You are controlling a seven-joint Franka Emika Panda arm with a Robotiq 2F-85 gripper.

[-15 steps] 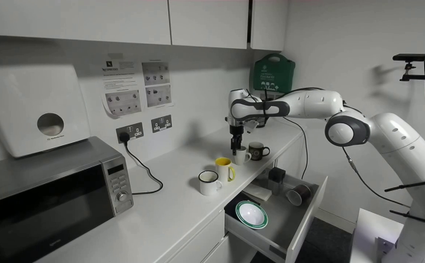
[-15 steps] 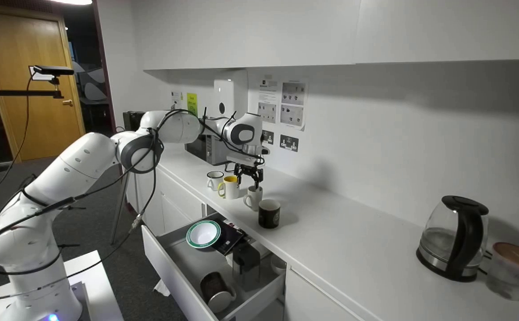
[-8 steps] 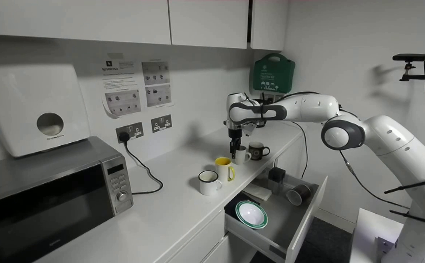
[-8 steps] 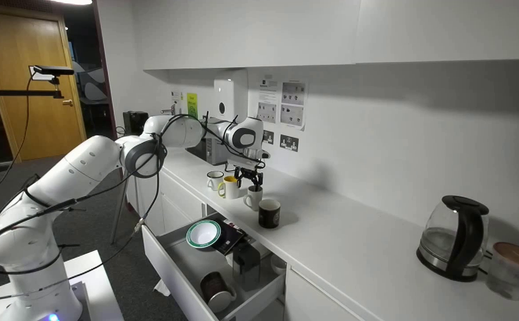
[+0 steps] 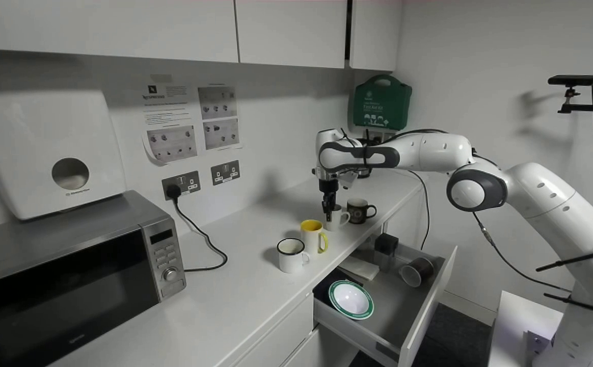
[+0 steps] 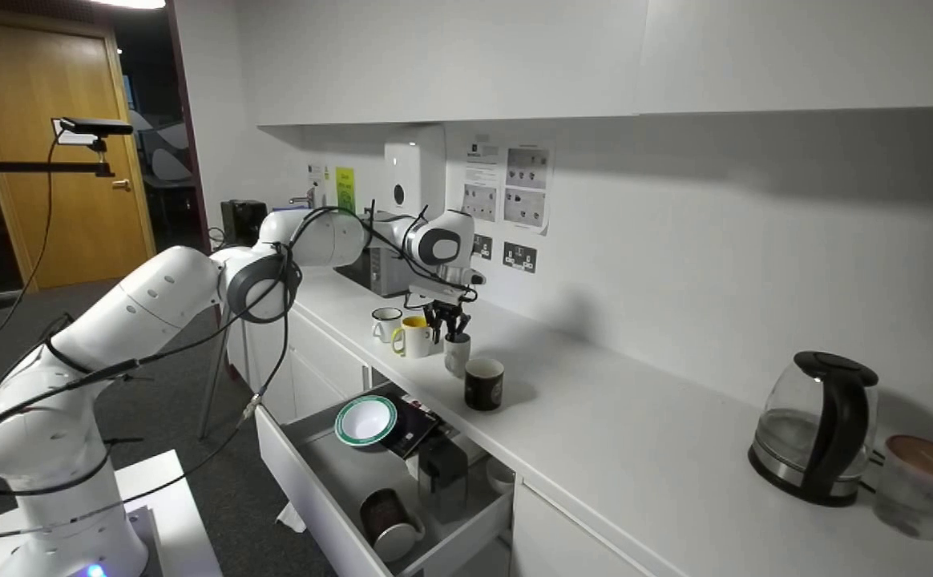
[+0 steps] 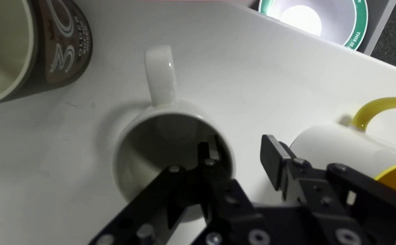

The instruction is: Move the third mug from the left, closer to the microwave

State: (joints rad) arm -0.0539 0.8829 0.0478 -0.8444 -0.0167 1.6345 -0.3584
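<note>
From the left in an exterior view we see the boxy silver-grey microwave (image 5: pixel 72 295) with a dark glass door, then, well apart, a squat white cup (image 5: pixel 291 260) with a dark rim, a yellow-lined white mug (image 5: pixel 308 238), the small plain white mug (image 5: pixel 337 221) and, just beside it, a dark brown mug (image 5: pixel 356 212). Our plain mug stands upright, long axis vertical; its handle points right here and toward the top of the wrist view. The black jaws are parted astride its rim, one inside the mouth, the other outside with a gap between it and the mug.

The cup and mugs stand on a long white surface (image 5: pixel 225 300) above an open grey drawer (image 5: pixel 429 306) that holds a green-rimmed white bowl (image 5: pixel 351 299). In an exterior view we have a wooden door (image 6: pixel 82 208) at the left and a glass kettle (image 6: pixel 827 437) at the right.

We read "NESPRESSO" on a paper notice (image 5: pixel 166 122), "First Aid Kit" on a green case (image 5: pixel 382 104) and, in the wrist view, "OLDER" on the dark brown mug and "THIS IS" on the bowl.
</note>
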